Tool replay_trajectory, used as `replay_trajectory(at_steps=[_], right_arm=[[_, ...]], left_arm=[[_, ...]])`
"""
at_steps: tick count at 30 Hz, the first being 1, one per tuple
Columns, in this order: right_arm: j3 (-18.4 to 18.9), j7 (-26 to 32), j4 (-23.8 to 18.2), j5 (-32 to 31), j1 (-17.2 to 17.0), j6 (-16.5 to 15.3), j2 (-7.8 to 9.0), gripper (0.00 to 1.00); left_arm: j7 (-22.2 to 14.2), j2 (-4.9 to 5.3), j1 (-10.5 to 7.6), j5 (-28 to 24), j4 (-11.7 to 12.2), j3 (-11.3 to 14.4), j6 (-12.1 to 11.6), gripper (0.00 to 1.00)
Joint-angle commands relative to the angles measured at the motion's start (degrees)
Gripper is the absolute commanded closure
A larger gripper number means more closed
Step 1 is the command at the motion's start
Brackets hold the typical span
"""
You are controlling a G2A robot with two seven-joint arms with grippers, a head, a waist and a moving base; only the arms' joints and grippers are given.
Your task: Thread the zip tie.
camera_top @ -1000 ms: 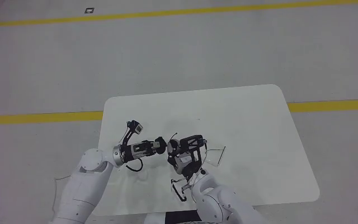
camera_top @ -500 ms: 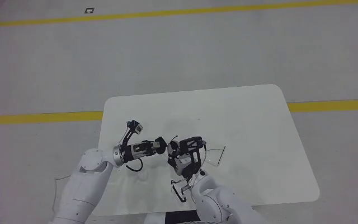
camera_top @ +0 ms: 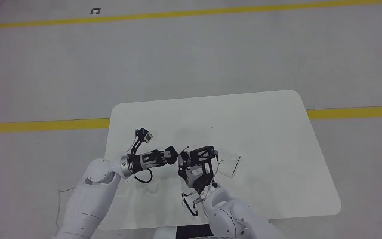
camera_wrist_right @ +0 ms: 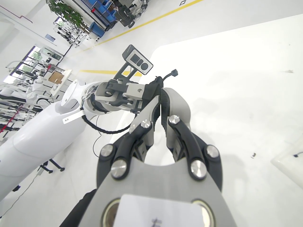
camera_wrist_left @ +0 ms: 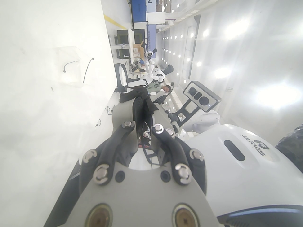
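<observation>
The zip tie (camera_wrist_right: 174, 72) is a thin black strap with a small square head at its free end. It curves up out of the left fingers (camera_wrist_right: 153, 88), which are pinched together on it above the counter's (camera_top: 268, 119) left half, toward the near edge. The right fingers (camera_wrist_right: 165, 106) are pressed together too, tips against the left ones; whether they grip the strap I cannot tell. A clear tray (camera_top: 230, 165) nearer the counter's middle holds two more black ties (camera_wrist_left: 86, 70).
</observation>
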Motion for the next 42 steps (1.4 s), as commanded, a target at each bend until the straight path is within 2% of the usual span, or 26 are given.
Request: replay_trajectory(at_steps=[1,11,12,14,15,22,25,27,39,41,42], right_arm=[[0.1,-0.1,-0.1,0.3,0.0,0.0,0.0,1.0],[0.2,-0.2,-0.2,0.0,-0.2,0.0,0.03,1.0],[0.2,-0.3,-0.2,0.0,-0.2,0.0,0.02,0.93],[0.3,-0.4,-0.2,0.1,-0.3,0.0,0.0,0.16],[0.4,-0.6,-0.2,0.1,-0.4,0.0,0.0,0.0],[1.8,-2.0,-1.8,2.7,-1.7,-0.8,0.26,0.0],[3.5,-2.9,-3.1,5.2,-3.6,-3.4,0.67,0.0],[4.9,-2.8,-3.7,6.8,-5.3,-7.3,1.2,0.0],[4.9,-2.8,-3.7,6.8,-5.3,-7.3,1.2,0.0],[5.1,-2.8,-3.4,6.6,-5.1,-7.5,1.24,0.0],[5.4,-3.8,-3.8,9.0,-5.5,-8.1,1.16,0.0]], left_arm=[[0.0,0.0,0.0,0.0,0.0,0.0,0.0,1.0],[0.0,0.0,0.0,0.0,0.0,0.0,0.0,1.0],[0.0,0.0,0.0,0.0,0.0,0.0,0.0,1.0],[0.0,0.0,0.0,0.0,0.0,0.0,0.0,1.0],[0.0,0.0,0.0,0.0,0.0,0.0,0.0,1.0],[0.0,0.0,0.0,0.0,0.0,0.0,0.0,1.0],[0.0,0.0,0.0,0.0,0.0,0.0,0.0,1.0],[0.0,0.0,0.0,0.0,0.0,0.0,0.0,1.0],[0.0,0.0,0.0,0.0,0.0,0.0,0.0,1.0],[2.4,-0.03,0.15,-0.2,0.1,0.1,0.2,1.0],[2.6,-0.02,0.27,-1.5,0.3,0.1,0.6,1.0]])
